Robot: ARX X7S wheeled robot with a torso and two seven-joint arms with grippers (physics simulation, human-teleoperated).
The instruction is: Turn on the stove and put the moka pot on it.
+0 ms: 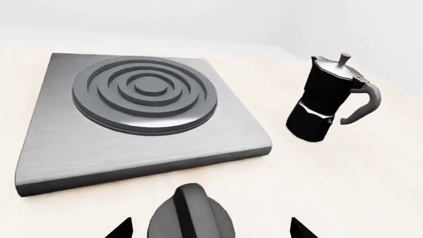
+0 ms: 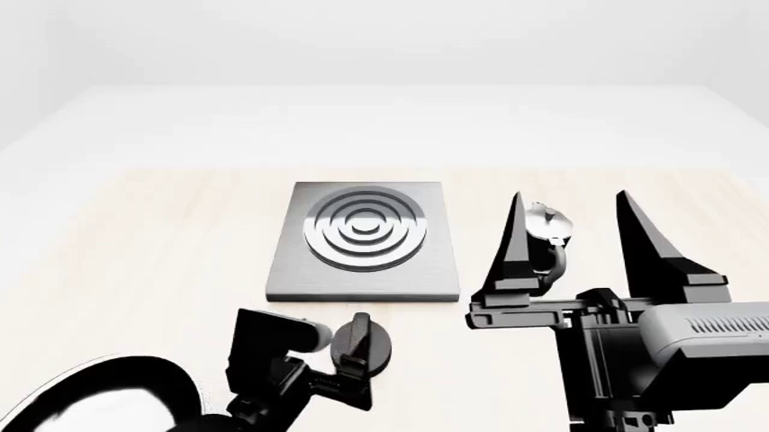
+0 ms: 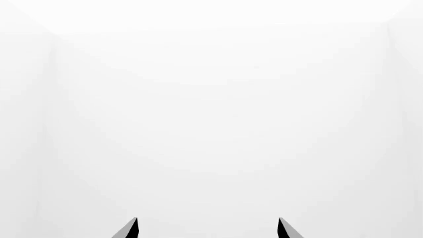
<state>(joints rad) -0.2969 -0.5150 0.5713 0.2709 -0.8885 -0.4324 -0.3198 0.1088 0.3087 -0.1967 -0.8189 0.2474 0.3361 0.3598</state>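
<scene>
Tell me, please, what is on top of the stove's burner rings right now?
Nothing: the stove has bare rings in both views. The moka pot stands on the table beside it. Its base is hidden in the head view by the right gripper.

The stove (image 1: 142, 116) lies flat on the pale table (image 1: 343, 173), its raised burner rings (image 1: 145, 94) bare. Off to one side, the moka pot (image 1: 327, 101) stands upright on the table, apart from the plate, its curved handle turned away from the stove. Close to the camera sits the black round knob (image 1: 191, 215), just beside the plate's near edge, right between the two dark tips of the left gripper (image 1: 210, 229), whose jaws are spread wide.
</scene>
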